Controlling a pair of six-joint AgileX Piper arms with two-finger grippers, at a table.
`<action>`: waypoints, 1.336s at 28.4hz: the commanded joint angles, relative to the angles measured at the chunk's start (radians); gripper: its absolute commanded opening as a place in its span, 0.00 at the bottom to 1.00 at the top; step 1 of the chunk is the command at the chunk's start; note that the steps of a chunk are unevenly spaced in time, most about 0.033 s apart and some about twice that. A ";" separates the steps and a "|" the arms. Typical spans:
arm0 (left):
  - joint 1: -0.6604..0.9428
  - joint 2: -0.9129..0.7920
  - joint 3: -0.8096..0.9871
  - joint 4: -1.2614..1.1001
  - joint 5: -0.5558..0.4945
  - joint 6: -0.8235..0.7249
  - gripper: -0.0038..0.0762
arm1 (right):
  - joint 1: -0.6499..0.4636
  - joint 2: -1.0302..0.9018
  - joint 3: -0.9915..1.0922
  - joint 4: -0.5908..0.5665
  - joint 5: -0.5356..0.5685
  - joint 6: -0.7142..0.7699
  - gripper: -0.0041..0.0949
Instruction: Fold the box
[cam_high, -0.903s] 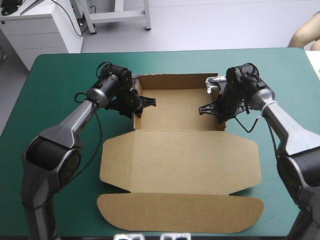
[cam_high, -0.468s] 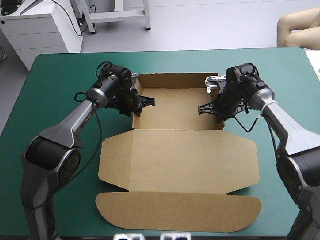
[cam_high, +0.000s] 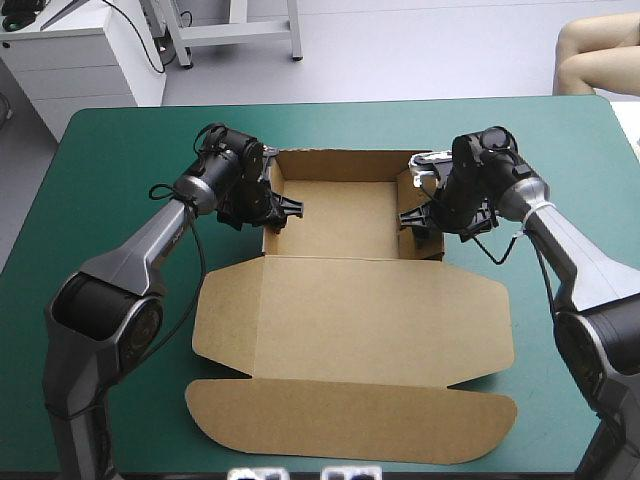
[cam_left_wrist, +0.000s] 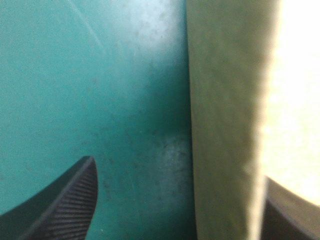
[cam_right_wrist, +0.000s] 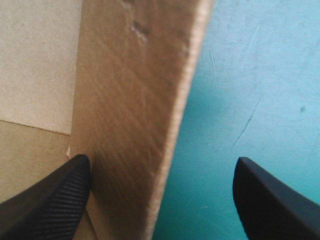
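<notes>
"So, where's the box (cam_high: 340, 320)?"
"Centre of the table (cam_high: 120, 150), tray toward twelve o'clock, lid flat toward six."
"Fingers?"
"Left gripper (cam_high: 274, 212) at nine, right gripper (cam_high: 422, 218) at three: both spread, straddling its side walls."

Box (cam_high: 355, 310) at the centre of the table (cam_high: 120, 150), a gripper at each side wall.
Its tray (cam_high: 340, 215) sits toward 12 o'clock and its lid (cam_high: 350, 420) lies flat toward 6 o'clock, near the table's edge. The left gripper (cam_high: 283, 210) straddles the tray's 9 o'clock wall (cam_left_wrist: 225, 125), one finger inside and one outside. The right gripper (cam_high: 415, 222) likewise straddles the 3 o'clock wall (cam_right_wrist: 135, 115).
</notes>
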 joint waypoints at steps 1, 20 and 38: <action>-0.003 -0.054 -0.070 0.005 0.059 -0.001 0.69 | -0.004 -0.054 -0.023 -0.009 -0.009 0.000 0.83; -0.003 -0.104 -0.402 0.067 0.061 0.069 0.42 | -0.004 -0.059 -0.312 -0.062 0.045 0.026 0.82; -0.003 -0.705 0.197 0.007 -0.020 0.143 0.04 | -0.004 -0.253 0.001 -0.023 -0.051 0.011 0.82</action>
